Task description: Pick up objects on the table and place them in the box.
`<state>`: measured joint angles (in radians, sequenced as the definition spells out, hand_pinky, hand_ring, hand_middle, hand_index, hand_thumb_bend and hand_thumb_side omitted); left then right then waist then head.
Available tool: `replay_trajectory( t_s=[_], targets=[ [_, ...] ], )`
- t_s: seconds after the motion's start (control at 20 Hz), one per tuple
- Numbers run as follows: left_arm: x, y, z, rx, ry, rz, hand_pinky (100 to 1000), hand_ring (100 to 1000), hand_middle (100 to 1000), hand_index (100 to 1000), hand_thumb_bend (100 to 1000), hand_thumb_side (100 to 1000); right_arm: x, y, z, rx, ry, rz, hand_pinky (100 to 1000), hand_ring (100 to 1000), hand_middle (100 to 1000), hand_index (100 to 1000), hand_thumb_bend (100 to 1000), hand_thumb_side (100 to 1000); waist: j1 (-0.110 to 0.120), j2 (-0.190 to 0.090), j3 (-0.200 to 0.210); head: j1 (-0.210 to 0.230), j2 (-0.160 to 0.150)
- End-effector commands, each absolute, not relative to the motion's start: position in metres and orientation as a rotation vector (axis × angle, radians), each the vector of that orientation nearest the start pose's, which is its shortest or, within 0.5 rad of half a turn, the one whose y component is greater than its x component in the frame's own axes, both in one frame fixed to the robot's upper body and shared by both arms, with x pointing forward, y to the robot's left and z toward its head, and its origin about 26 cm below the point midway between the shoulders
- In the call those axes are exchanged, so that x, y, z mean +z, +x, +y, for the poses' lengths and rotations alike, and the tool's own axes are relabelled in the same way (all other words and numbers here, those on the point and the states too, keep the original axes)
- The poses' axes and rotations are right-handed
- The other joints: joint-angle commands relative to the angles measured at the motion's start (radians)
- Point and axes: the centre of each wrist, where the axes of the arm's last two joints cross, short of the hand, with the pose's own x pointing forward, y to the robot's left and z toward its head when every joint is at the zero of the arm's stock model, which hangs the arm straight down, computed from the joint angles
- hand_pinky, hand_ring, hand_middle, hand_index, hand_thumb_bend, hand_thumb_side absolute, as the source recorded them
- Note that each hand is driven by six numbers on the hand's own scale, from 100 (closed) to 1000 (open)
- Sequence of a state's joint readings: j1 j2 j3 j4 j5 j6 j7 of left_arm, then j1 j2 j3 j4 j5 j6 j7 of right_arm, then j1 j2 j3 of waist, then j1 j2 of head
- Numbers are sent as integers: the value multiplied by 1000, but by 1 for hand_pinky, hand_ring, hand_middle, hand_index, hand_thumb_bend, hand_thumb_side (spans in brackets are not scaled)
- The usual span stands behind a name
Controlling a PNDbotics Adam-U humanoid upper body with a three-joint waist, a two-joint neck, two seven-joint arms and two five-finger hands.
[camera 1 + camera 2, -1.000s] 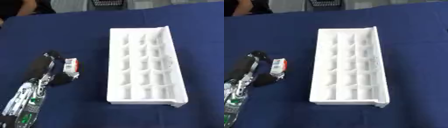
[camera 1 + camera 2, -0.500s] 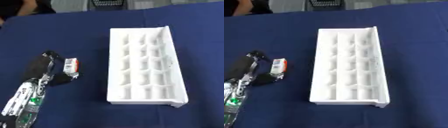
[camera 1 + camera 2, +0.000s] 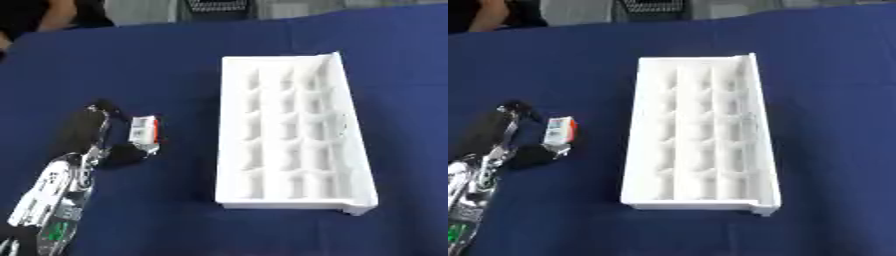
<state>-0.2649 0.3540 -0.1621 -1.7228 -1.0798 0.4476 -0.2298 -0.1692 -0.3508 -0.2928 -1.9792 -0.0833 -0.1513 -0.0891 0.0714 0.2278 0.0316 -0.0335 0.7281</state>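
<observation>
One small white-and-orange object [image 3: 143,131] pinched between the left hand's [image 3: 92,145] curled fingers and thumb, white compartmented box [image 3: 293,135] set just beside on blue table [image 3: 175,65].

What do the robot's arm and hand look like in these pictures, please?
Only the left arm shows, entering from the lower left corner. Its forearm is silvery metal with white panels and a small green part near the bottom edge. The left hand is mostly black, with a thin silver strip along its length. The right arm is out of view.
</observation>
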Motion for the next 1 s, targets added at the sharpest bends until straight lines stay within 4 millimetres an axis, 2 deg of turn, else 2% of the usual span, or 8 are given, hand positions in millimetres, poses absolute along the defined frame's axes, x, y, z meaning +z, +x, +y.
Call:
replay_trajectory(
  t_s=[0.05, 0.4, 1.0],
  targets=[
    [116, 331, 251, -969, 1147, -1251, 838, 808, 827, 714, 968, 656, 194, 274, -349, 58, -444, -2366, 608, 666, 705, 810, 100, 970, -1, -20, -3, 10, -13],
    [102, 340, 254, -989, 1114, -1190, 838, 807, 828, 705, 968, 652, 194, 274, -349, 60, -440, -2365, 608, 666, 706, 810, 100, 971, 1, -21, -7, 12, -14],
    [93, 342, 255, -1005, 1106, -1163, 838, 806, 827, 683, 946, 645, 194, 274, -349, 62, -437, -2364, 608, 666, 706, 810, 100, 971, 2, -22, -7, 13, -13]
  ],
)
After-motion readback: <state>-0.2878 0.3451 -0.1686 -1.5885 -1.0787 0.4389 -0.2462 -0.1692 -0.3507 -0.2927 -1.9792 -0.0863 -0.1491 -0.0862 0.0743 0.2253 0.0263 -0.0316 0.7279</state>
